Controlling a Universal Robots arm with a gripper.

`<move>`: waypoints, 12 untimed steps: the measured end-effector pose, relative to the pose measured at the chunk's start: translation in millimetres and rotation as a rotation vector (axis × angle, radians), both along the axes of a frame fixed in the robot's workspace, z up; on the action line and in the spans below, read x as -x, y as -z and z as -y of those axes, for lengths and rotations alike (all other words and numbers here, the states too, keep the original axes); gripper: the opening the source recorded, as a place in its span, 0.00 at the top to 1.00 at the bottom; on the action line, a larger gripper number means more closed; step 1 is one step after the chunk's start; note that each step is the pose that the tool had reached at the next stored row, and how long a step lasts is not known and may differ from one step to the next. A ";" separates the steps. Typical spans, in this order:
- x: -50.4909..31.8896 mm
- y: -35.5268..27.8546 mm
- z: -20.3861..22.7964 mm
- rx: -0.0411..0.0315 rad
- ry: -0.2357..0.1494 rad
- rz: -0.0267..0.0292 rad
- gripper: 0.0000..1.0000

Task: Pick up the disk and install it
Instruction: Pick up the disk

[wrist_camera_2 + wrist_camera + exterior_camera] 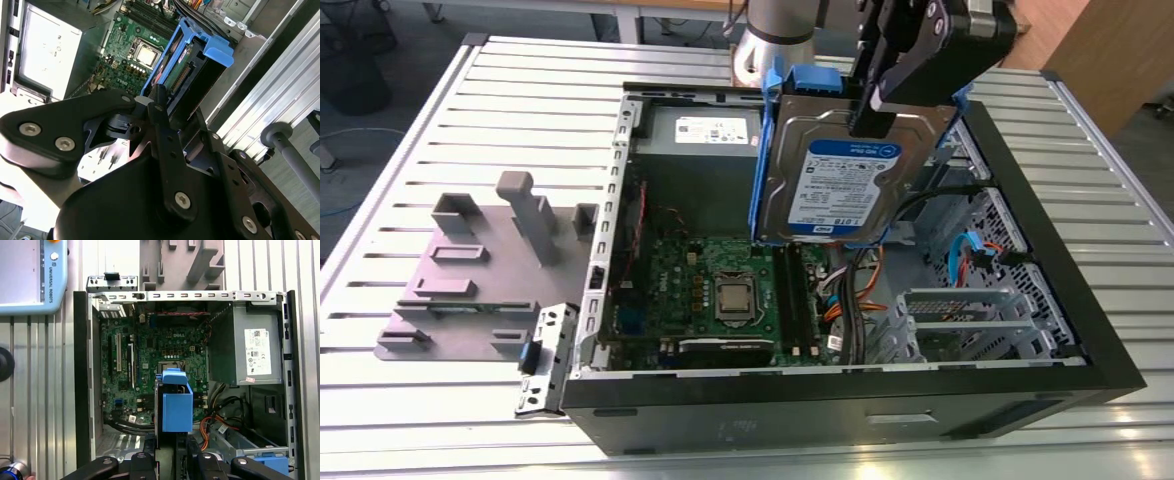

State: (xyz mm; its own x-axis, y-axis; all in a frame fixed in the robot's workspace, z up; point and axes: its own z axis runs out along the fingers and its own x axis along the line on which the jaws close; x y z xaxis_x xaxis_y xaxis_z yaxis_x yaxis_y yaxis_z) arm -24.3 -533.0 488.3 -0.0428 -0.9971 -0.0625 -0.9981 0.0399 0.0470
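The disk [834,190] is a silver drive with a white-and-blue label and a blue bracket around its edges. It hangs upright over the open computer case [1067,290], above the motherboard [720,290]. My gripper [877,108] holds its upper edge. In the second wrist view the black fingers [161,112] clamp the disk [197,65] edge-on. The first wrist view looks down along the disk's blue bracket [176,407] from my gripper [172,460], with the motherboard [150,355] below.
The case lies open on a slatted metal table [480,410]. Inside are a grey power-supply box [700,135], cables and a metal drive cage [974,320]. A grey fixture plate [467,280] with upright blocks lies at the exterior view's left. A teach pendant [30,275] rests beside the case.
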 end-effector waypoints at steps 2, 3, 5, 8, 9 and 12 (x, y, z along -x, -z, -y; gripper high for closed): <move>-0.1 2.8 0.3 0.0001 0.000 0.0000 0.65; -0.2 4.3 0.5 -0.0001 0.000 0.0000 0.65; -0.8 6.1 0.7 0.0000 0.000 -0.0001 0.65; -4.7 7.4 0.8 -0.0001 0.000 -0.0013 0.65; -6.9 7.6 0.9 -0.0002 0.000 -0.0020 0.65; -15.9 7.9 0.9 0.0001 0.000 -0.0047 0.65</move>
